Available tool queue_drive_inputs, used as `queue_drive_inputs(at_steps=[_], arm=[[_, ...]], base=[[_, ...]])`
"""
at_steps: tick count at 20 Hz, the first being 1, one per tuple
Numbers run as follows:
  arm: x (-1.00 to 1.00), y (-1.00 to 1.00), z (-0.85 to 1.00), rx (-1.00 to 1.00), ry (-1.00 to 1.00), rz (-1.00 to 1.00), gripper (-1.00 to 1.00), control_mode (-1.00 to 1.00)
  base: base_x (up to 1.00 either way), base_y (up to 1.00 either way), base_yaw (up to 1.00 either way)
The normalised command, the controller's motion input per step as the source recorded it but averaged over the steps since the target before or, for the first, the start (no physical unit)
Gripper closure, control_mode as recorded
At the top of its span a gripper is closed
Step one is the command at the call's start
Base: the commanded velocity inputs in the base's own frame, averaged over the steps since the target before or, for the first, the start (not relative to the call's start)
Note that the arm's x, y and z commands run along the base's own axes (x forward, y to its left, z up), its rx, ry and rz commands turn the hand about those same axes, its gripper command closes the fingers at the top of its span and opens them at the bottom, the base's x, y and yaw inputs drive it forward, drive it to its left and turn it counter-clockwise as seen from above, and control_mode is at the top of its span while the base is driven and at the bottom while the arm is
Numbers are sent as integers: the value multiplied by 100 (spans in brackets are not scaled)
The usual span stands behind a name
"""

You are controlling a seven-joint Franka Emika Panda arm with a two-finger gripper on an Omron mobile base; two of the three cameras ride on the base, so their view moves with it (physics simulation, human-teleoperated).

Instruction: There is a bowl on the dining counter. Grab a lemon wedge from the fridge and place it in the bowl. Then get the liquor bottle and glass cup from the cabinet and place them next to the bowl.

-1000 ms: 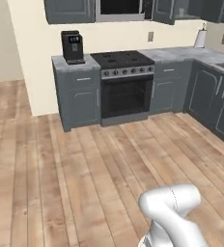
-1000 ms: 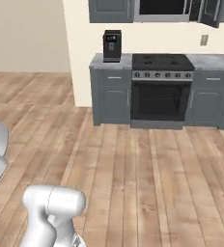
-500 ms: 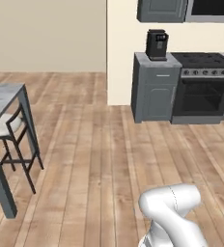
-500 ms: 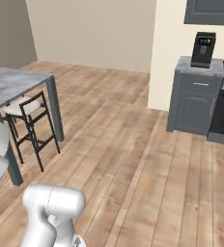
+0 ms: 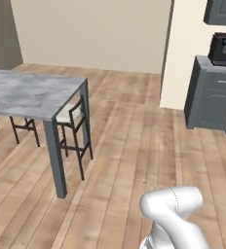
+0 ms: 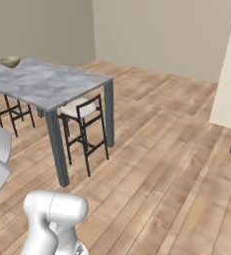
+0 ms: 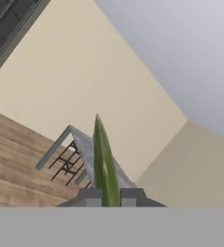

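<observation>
View swung from stove to dining counter (image 5: 32, 95).

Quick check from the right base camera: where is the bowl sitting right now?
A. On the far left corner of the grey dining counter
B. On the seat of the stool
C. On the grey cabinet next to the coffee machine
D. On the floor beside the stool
A: in the right base view the bowl rests on the far left corner of the grey dining counter, away from the stool.
</observation>
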Motion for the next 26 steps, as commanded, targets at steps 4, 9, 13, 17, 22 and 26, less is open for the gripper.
queue_drive_inputs(at_steps=[4,9,13,17,22,26], arm=[[0,0,0,0,0,0,100,100],[0,0,0,0,0,0,100,100],[0,0,0,0,0,0,100,100],[0,0,0,0,0,0,100,100],[0,0,0,0,0,0,100,100],[0,0,0,0,0,0,100,100]], base=[[55,100,21],[90,90,16],[100,70,15],[100,79,15],[100,89,11],[99,100,2]])
